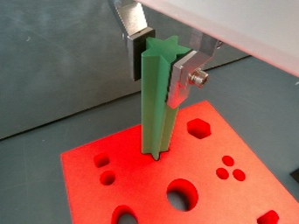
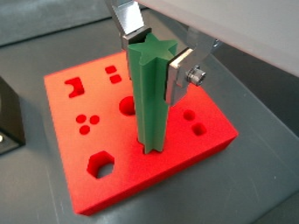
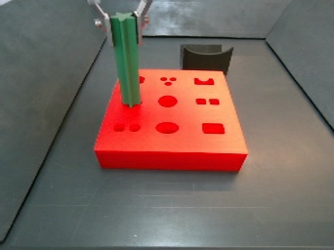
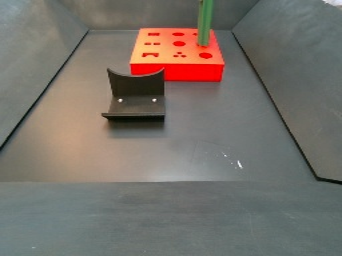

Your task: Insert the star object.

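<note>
You've got a matte green star object [image 2: 149, 92] w/ ridged sides, held in the gripper [image 2: 155, 45] above the block: silver fingers [image 2: 183, 77], dark pads. Red block [image 3: 173, 122] is plain, dotted w/ shaped holes. Fixture [image 4: 134, 96] dark, floor [image 4: 201, 140] dark grey.

Gripper [image 1: 162, 52] — flat silver plates, dark pads, screw.

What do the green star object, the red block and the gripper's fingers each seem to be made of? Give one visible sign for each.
Star object, held upright in the gripper: probably matte plastic, no glare. Red block: likely plastic, uniform colour, faint sheen. Fingers: likely metal, silver plates with a screw.
</note>
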